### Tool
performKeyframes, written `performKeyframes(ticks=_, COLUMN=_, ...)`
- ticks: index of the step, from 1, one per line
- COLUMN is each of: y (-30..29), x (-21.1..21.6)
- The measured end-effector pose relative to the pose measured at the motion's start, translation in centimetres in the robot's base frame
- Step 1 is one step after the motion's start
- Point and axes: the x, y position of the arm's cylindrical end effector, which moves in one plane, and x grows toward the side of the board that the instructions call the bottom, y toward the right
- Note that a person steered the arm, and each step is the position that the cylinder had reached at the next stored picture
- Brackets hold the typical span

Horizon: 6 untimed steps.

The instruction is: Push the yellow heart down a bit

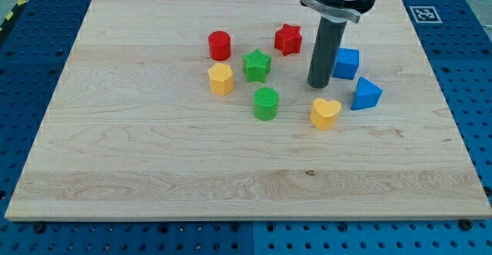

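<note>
While my tip [319, 84] stands on the wooden surface [154, 178], it is just above the yellow heart [325, 113] in the view, near it but, as far as I can see, not touching. There is no hand on this arm, only the dark rod, so nothing opens or closes. The yellow heart lies in the right half of the surface, beside the blue triangle-like block [367, 94] and below the blue cube [347, 63]. I judge that the push is not yet begun, or only about to begin: the tip is already on the correct side, and what is left is a short move toward the view's bottom. The space under the heart is free.
</note>
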Motion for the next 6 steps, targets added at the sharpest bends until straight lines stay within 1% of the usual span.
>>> performKeyframes(ticks=1, y=-0.5, x=1.1)
performKeyframes(ticks=2, y=-0.6, x=3.1)
performKeyframes(ticks=4, y=-0.7, x=3.4)
performKeyframes(ticks=6, y=-1.2, x=5.1)
